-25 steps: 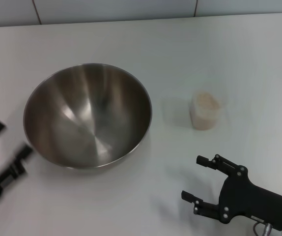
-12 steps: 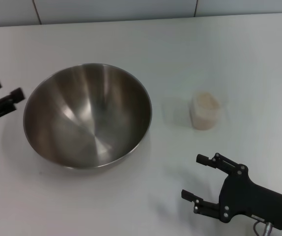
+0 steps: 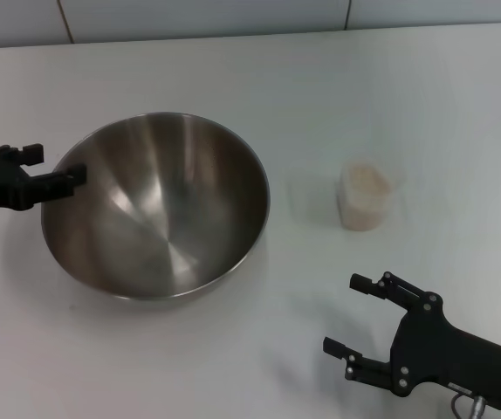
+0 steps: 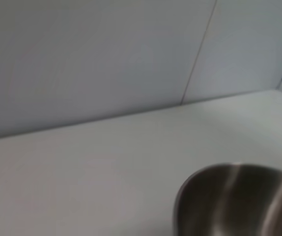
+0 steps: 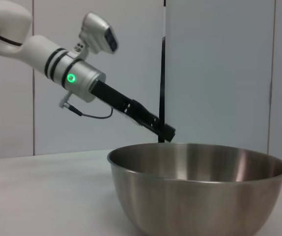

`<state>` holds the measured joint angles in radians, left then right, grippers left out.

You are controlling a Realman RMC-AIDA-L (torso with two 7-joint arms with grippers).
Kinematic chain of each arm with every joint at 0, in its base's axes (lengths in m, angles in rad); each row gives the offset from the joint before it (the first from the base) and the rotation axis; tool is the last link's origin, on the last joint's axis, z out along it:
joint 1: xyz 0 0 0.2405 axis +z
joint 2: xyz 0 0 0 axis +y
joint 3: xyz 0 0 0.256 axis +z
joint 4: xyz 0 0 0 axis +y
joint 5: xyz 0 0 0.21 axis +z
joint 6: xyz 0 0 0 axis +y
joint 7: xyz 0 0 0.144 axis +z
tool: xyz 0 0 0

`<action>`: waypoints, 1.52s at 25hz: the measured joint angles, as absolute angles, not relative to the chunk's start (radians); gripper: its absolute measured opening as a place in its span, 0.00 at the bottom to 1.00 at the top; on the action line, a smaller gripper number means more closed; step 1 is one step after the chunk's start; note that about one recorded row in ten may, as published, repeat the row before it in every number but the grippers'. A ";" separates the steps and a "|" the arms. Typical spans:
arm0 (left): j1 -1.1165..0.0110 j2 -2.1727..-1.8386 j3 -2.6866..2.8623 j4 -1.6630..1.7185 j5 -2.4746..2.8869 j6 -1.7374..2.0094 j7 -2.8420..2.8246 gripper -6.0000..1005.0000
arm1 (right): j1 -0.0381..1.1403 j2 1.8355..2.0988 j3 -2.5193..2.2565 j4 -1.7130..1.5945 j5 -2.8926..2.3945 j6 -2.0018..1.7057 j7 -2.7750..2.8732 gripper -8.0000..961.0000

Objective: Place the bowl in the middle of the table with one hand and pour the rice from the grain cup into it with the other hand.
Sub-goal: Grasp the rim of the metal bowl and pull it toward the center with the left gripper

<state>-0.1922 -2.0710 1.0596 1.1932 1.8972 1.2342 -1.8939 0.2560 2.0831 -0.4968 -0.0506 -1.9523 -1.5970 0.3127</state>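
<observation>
Reaching in at the bowl's (image 3: 154, 205) left rim, the left gripper (image 3: 48, 170) has its fingers apart; the smooth, stiff steel looks slippery, so pinch the rim; the right gripper (image 3: 366, 327) waits spread open.

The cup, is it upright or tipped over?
Upright. The cup stands on the table, mouth up, rice filling it partway.

Head looks down; both wrists sit low, sharing the bowl (image 3: 156, 205).

The white table (image 3: 408, 96) carries the steel bowl (image 3: 156, 206) and, well apart, the grain cup (image 3: 364, 197).
</observation>
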 joint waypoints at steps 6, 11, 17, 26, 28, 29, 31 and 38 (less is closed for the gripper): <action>-0.226 -2.073 1.096 1.184 1.983 1.208 -1.955 0.80 | 0.256 2.083 -0.497 -0.051 -1.951 -1.597 0.313 0.85; -0.252 -2.073 1.138 1.185 2.064 1.187 -2.020 0.78 | 0.258 2.082 -0.497 -0.052 -1.951 -1.597 0.314 0.85; -0.264 -2.072 1.150 1.189 2.082 1.187 -2.039 0.76 | 0.257 2.082 -0.497 -0.052 -1.951 -1.597 0.315 0.85; -0.303 -2.070 1.152 1.188 2.118 1.207 -2.057 0.54 | 0.257 2.082 -0.497 -0.053 -1.951 -1.595 0.315 0.85; -0.309 -2.069 1.152 1.188 2.125 1.204 -2.070 0.47 | 0.258 2.082 -0.497 -0.054 -1.951 -1.595 0.316 0.85; -0.310 -2.069 1.153 1.188 2.128 1.204 -2.072 0.45 | 0.258 2.081 -0.497 -0.054 -1.951 -1.595 0.316 0.85; -0.310 -2.069 1.153 1.188 2.128 1.204 -2.072 0.41 | 0.258 2.082 -0.497 -0.053 -1.951 -1.595 0.316 0.85; -0.326 -2.069 1.146 1.186 2.133 1.206 -2.099 0.28 | 0.259 2.082 -0.497 -0.055 -1.951 -1.595 0.318 0.85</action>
